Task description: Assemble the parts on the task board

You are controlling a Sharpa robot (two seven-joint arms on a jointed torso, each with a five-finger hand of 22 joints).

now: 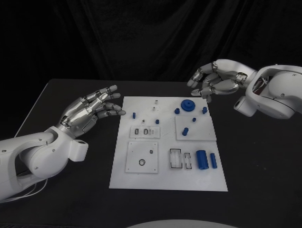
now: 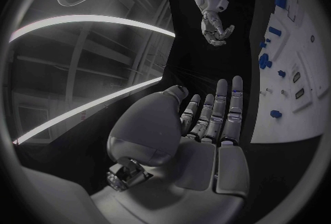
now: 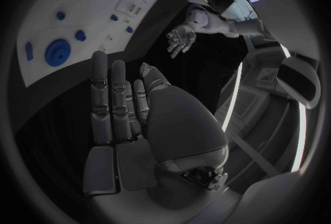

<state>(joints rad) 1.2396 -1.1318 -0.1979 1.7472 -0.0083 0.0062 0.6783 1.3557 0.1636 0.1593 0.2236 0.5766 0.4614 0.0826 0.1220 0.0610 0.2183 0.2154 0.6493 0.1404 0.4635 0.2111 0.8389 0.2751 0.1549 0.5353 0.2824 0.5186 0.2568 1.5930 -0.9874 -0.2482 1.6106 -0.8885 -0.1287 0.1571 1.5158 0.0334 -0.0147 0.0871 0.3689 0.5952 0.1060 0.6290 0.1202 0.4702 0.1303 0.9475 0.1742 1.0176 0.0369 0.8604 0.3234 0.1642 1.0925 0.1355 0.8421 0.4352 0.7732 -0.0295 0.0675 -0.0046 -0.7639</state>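
Observation:
The white task board [image 1: 168,183] lies in the middle of the black table. On it are a round blue gear-like part [image 1: 187,105], several small blue pegs [image 1: 186,130] and two blue cylinders [image 1: 201,159] near the front right. My left hand [image 1: 90,109] hovers open just off the board's left edge, fingers spread, holding nothing. My right hand [image 1: 216,79] hangs above the board's far right corner, fingers loosely curled and apart, empty. The left wrist view has my left hand [image 2: 207,124] beside the board [image 2: 289,119]; the right wrist view has my right hand [image 3: 124,102] above the gear [image 3: 57,52].
White square sub-plates [image 1: 144,156] with slots and holes sit on the board's front left. Black table surface [image 1: 260,161] surrounds the board on every side. A dark curtain hangs behind the table.

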